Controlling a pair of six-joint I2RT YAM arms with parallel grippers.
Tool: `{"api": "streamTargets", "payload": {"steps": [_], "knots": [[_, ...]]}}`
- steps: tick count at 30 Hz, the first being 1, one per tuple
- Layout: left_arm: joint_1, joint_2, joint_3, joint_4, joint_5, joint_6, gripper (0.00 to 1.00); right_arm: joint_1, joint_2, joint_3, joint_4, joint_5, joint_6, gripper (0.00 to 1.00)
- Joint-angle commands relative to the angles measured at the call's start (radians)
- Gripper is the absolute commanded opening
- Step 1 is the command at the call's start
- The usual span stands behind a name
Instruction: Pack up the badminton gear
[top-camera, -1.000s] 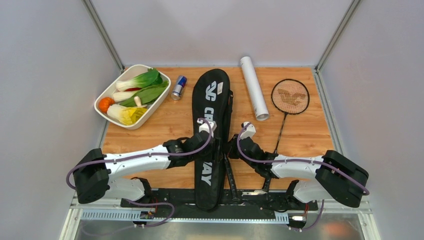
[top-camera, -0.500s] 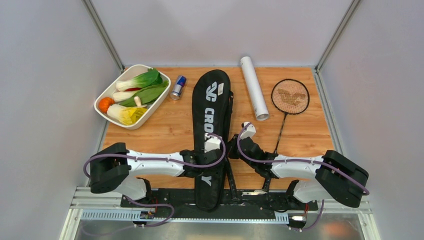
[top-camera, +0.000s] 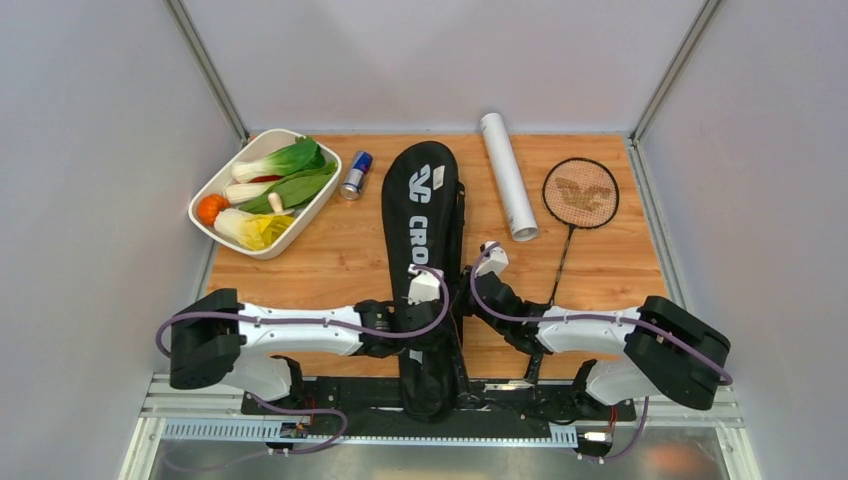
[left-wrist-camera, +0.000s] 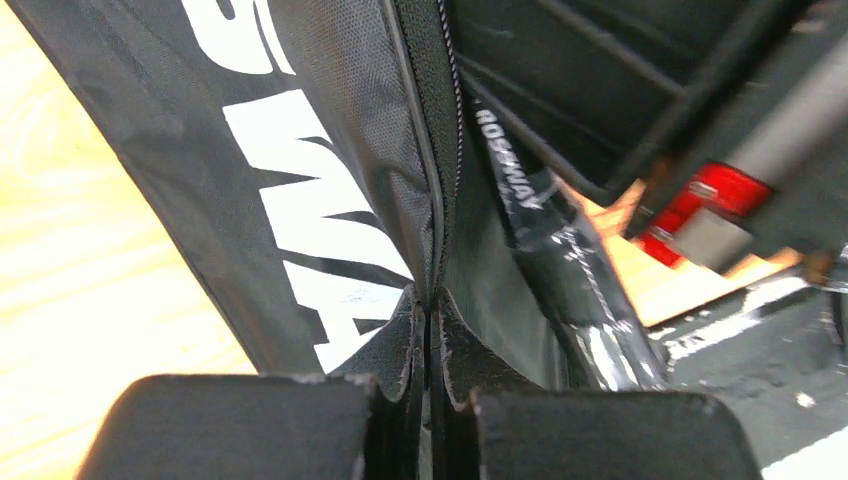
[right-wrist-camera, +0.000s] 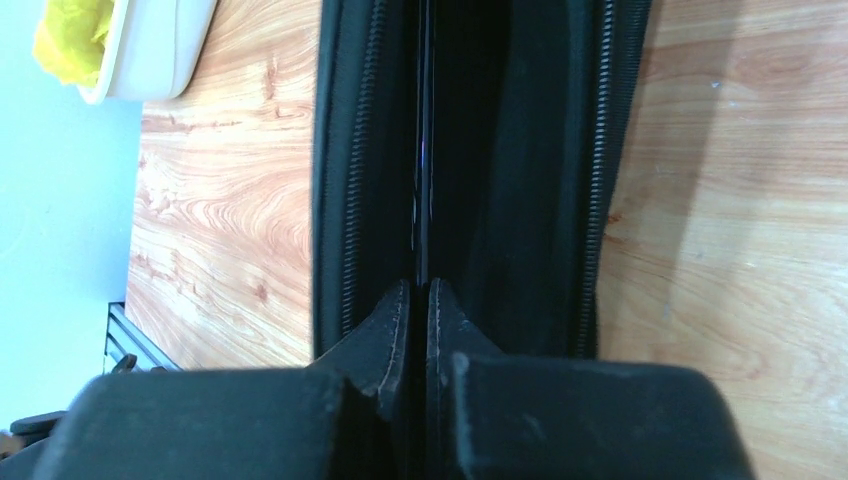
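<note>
the black crossway racket bag (top-camera: 425, 220) was laid lengthwise at mid-bench (top-camera: 340, 262); its zip edge was pinched by the closed left fingers (left-wrist-camera: 405, 342), the thin racket shaft inside it by the closed right fingers (right-wrist-camera: 393, 322).

Bag (top-camera: 425, 200): logo past "CRO" is covered by left arm (top-camera: 300, 325), and the near end hangs off the table (top-camera: 350, 255), tip lost among rails. Racket (top-camera: 580, 192), right of bag: grip is partly hidden under right arm (top-camera: 585, 330). Can (top-camera: 357, 175), left of bag: label too small to read. Left wrist view: bag seam vanishes between the pressed-together fingers of left gripper (left-wrist-camera: 430, 325). Glossy dark bar (left-wrist-camera: 560, 260) inside bag has blurred lettering, ends cut off.
</note>
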Motion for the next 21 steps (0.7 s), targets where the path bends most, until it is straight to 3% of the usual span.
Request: {"api": "streamTargets", "payload": {"steps": [1, 9, 13, 16, 18, 21], "knots": [[-0.022, -0.156, -0.092, 0.14, 0.106, -0.048, 0.0, -0.012, 0.04, 0.088, 0.105, 0.096, 0.067, 0.0], [-0.022, -0.302, -0.222, 0.295, 0.177, -0.122, 0.0, -0.012, 0.135, 0.108, 0.109, 0.193, 0.154, 0.0], [-0.022, -0.305, -0.282, 0.473, 0.244, -0.178, 0.0, -0.011, 0.192, 0.11, 0.125, 0.237, 0.217, 0.0], [-0.022, -0.3, -0.285, 0.487, 0.252, -0.191, 0.0, -0.01, 0.224, 0.12, 0.115, 0.27, 0.246, 0.01], [-0.022, -0.306, -0.295, 0.486, 0.238, -0.188, 0.0, -0.009, 0.227, 0.12, 0.125, 0.269, 0.254, 0.1], [-0.022, -0.309, -0.318, 0.501, 0.225, -0.195, 0.0, -0.009, 0.228, 0.148, 0.116, 0.163, 0.134, 0.28]]}}
